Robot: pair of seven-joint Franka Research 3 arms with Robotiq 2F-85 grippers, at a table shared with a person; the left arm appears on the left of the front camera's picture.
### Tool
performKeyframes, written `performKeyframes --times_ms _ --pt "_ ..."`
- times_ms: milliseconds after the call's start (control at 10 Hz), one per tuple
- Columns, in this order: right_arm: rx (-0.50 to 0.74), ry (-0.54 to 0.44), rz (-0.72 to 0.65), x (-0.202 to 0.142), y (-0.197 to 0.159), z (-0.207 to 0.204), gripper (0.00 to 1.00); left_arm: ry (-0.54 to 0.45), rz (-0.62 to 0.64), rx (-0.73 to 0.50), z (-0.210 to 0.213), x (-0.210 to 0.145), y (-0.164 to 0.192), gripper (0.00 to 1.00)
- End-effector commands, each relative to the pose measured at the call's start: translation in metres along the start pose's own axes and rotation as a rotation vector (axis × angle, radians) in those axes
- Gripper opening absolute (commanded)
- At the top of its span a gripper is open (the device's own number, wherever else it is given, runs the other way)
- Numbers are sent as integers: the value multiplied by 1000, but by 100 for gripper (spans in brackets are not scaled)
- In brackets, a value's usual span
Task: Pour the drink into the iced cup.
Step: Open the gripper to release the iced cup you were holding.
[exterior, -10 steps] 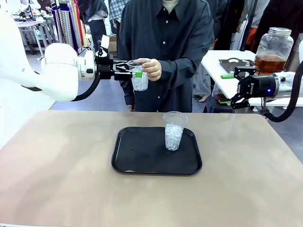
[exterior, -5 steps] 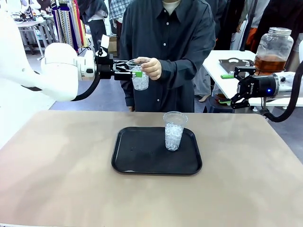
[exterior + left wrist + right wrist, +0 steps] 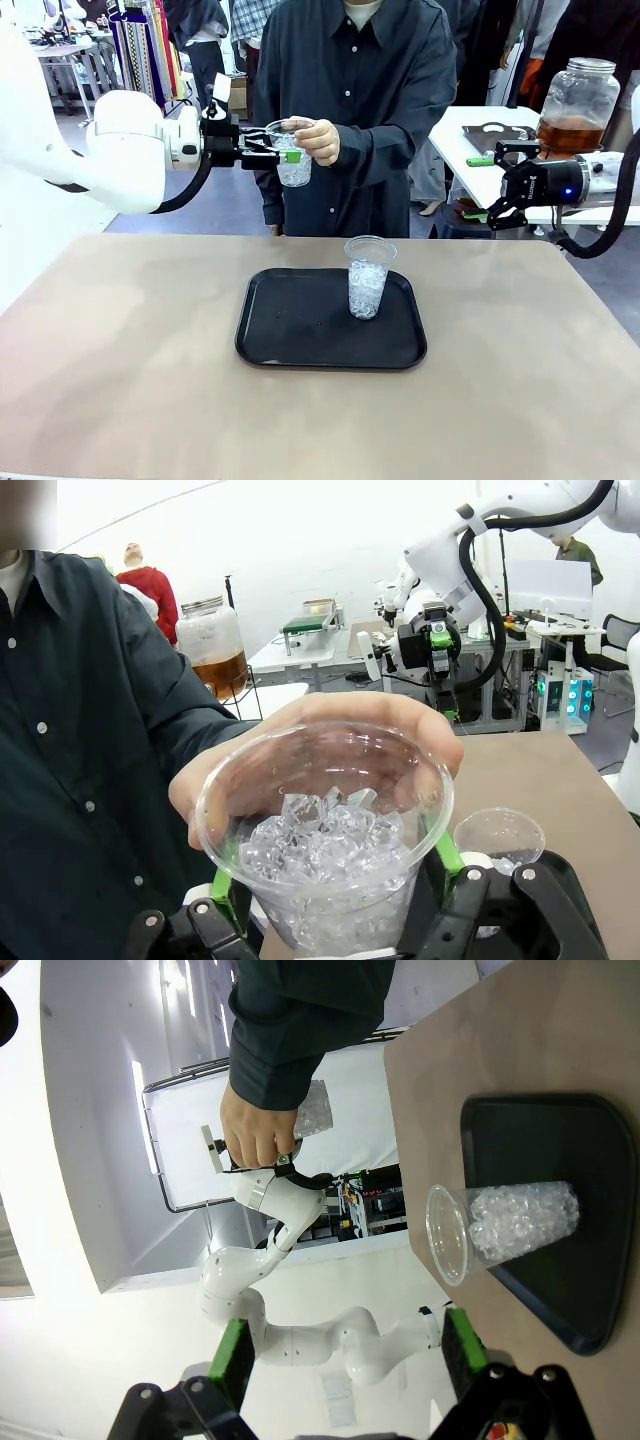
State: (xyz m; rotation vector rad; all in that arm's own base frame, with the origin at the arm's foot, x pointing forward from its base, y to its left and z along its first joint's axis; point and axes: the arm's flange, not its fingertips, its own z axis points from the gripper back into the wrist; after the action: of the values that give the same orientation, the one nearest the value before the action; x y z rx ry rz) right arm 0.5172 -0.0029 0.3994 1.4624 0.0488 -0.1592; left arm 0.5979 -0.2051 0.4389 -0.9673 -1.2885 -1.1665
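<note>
Evidently the drink [image 3: 570, 136] has not entered the work yet: the amber liquid sits in the lower part of a lidded glass jar [image 3: 582, 85] on a white side table [image 3: 455, 130], beyond the far right corner of the main table [image 3: 120, 350] and well apart from both cups. Nothing has been poured, judging by the contents of the cups, which look to be ice alone.

One iced cup [image 3: 367, 278] stands upright toward the right of a black tray [image 3: 290, 335] at the middle of the table, probably parked there as a stable, spill-catching spot.

A second iced cup [image 3: 330, 850] is held up in the air past the table's far edge by the person's hand [image 3: 400, 712], which wraps the rim from behind. The left gripper [image 3: 335, 880] is level with it, its green pads on either side of the cup's wall. This reads as a handover, with the hand carrying the cup while the gripper is around it. Whether the jaws are already pressing on the plastic cannot be told.

The right gripper [image 3: 483, 188] hangs near the side table with its jaws spread wide and nothing between them, plausibly kept free for the jar.
</note>
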Motion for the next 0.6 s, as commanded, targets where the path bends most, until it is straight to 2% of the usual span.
performKeyframes --times_ms 0,300,500 --pt "1 1 1 0 1 0 100 0 -20 -2 0 2 -4 88" --pt "1 1 1 0 1 0 100 0 -20 -2 0 2 -4 88" --pt "1 1 1 0 1 0 100 -1 27 -2 14 -6 1 100"
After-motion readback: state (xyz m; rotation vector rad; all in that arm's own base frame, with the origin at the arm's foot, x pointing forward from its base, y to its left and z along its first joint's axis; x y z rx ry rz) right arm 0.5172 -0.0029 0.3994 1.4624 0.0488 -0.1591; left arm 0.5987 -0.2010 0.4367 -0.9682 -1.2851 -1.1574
